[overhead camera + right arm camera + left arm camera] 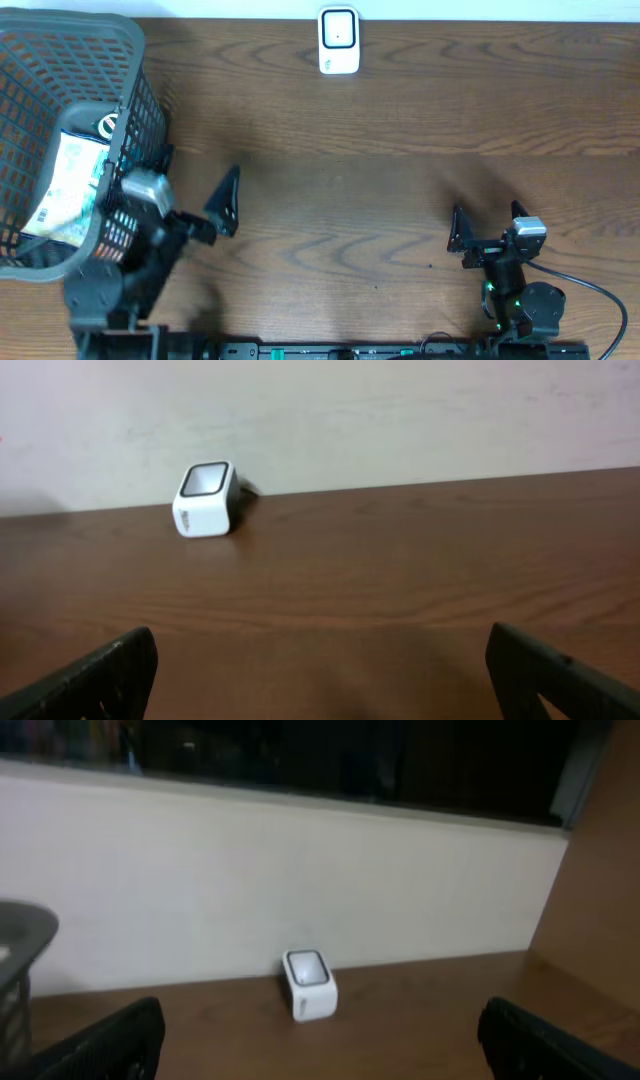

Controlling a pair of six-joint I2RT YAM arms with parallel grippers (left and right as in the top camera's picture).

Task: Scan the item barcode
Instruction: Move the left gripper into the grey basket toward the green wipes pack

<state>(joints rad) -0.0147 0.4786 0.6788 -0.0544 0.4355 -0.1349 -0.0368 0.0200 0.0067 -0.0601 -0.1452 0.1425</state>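
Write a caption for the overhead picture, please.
Left gripper and right gripper open; items in basket; white scanner across the table.

Cut off / unreadable

Can't read print on packets (pixel 65 185) in basket (pixel 135 110): too small, half behind mesh. Only see part of basket, clipped top & left overhead. Only catch bits of left fingers (pixel 105 1045) & right fingers (pixel 95 680) in wrist views, cut at btm edge.

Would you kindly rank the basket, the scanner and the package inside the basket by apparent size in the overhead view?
1. Basket, clearly largest.
2. Package, though the basket wall hides part of it.
3. Scanner, smallest.
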